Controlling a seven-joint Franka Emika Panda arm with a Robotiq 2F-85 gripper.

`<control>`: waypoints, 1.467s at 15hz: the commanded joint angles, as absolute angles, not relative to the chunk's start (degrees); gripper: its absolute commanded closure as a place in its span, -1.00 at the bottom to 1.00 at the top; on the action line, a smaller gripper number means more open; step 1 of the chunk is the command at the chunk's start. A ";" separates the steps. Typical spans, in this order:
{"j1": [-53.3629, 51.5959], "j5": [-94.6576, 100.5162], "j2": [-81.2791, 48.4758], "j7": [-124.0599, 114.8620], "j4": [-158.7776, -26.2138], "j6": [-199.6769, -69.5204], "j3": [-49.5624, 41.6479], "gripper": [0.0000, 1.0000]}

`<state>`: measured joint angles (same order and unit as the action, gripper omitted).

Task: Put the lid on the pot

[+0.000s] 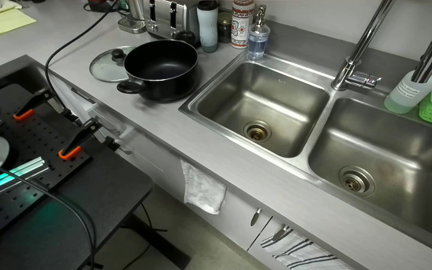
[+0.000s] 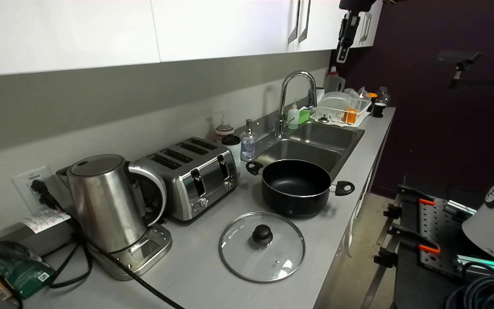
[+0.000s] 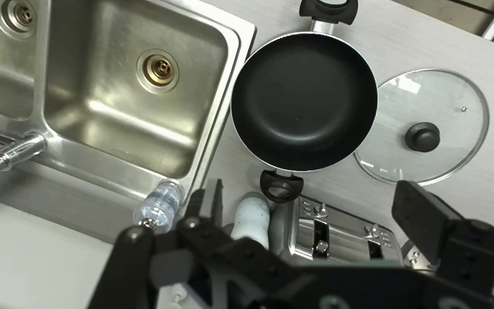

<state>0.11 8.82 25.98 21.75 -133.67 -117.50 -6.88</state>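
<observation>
The glass lid point(image 2: 247, 253) lies flat on the counter with its black knob point(image 2: 262, 234) upward, beside the pot. In an exterior view the pot hides part of the lid point(image 1: 105, 70). Uncovered, the black pot point(image 1: 171, 84) stands between the lid and the sink; its dark inside shows in the wrist view, where the pot point(image 3: 302, 103) is left of the lid point(image 3: 448, 141). High above the counter, near the wall cabinets, hangs my gripper point(image 2: 342, 55). From the wrist, the gripper point(image 3: 310, 195) has its fingers wide apart, holding nothing.
A toaster point(image 2: 187, 176) and a kettle point(image 2: 101, 201) stand along the wall behind the lid and pot. A tumbler point(image 1: 208, 30) and a soap dispenser point(image 1: 258, 37) are near the pot. The double sink point(image 1: 261, 108) has a tall faucet point(image 2: 283, 107). A black cord point(image 2: 122, 270) crosses the counter.
</observation>
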 commanded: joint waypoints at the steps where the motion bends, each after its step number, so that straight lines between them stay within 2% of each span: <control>1: -1.38 9.21 23.56 24.75 -133.66 -119.59 -6.06 -1.00; 22: -8.71 10.45 10.54 42.00 -133.87 -129.74 2.45 -1.00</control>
